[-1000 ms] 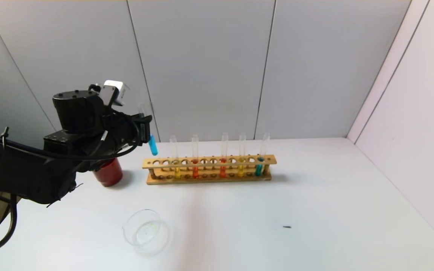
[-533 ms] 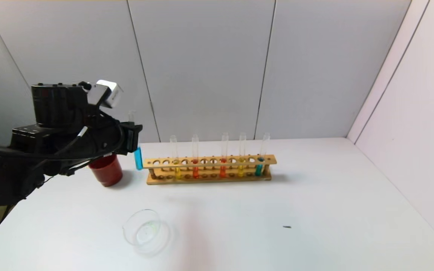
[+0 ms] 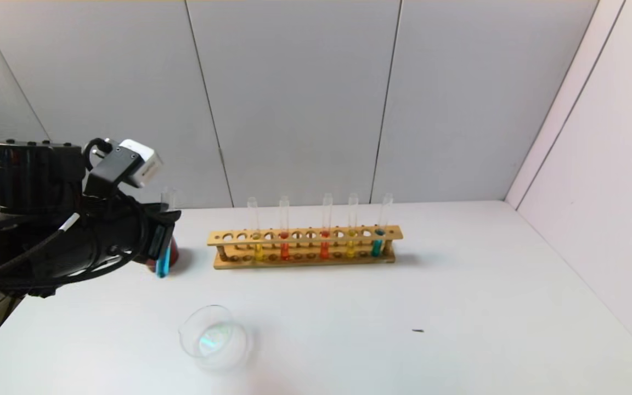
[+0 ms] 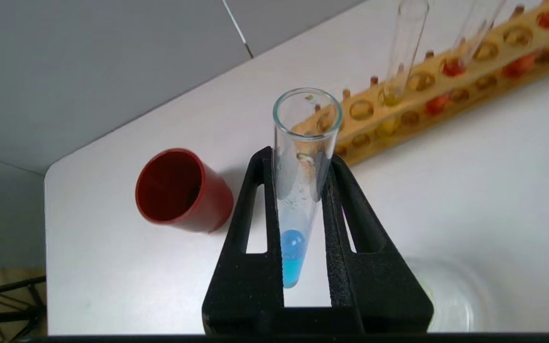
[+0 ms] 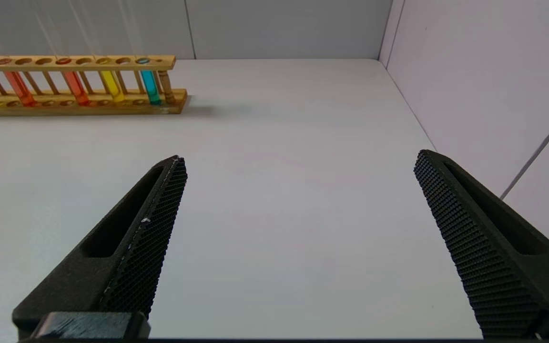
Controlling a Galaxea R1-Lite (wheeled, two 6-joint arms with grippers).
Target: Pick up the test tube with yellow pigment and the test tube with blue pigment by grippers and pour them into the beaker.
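Your left gripper (image 3: 158, 244) has carried the test tube with blue pigment (image 3: 163, 262) away from the wooden rack (image 3: 305, 247) over the last second: it was just off the rack's left end, and now it hangs upright in front of the red cup (image 3: 172, 257), lower and further toward 9 o'clock on the table (image 3: 458, 307). In the left wrist view the two black fingers (image 4: 255, 228) are clamped on the tube's glass, the blue liquid pooled in the round bottom and the open mouth up, so nothing has spilled. The beaker (image 3: 214, 339) sits at about 5 o'clock from the tube, nearer to you and well apart from it; it looks empty but for a faint sheen, so I judge that no pour has yet happened. The lift-out is done and you are now in the carry: bring the tube toward you and over the beaker's rim before tilting it. The test tube with yellow pigment (image 3: 351, 246) is in the rack, two places from its right end, with a second blue tube (image 3: 377, 244) beside it. Your right gripper (image 5: 298, 200) is spread wide and holds nothing, high over bare table at about 4 o'clock from the rack.
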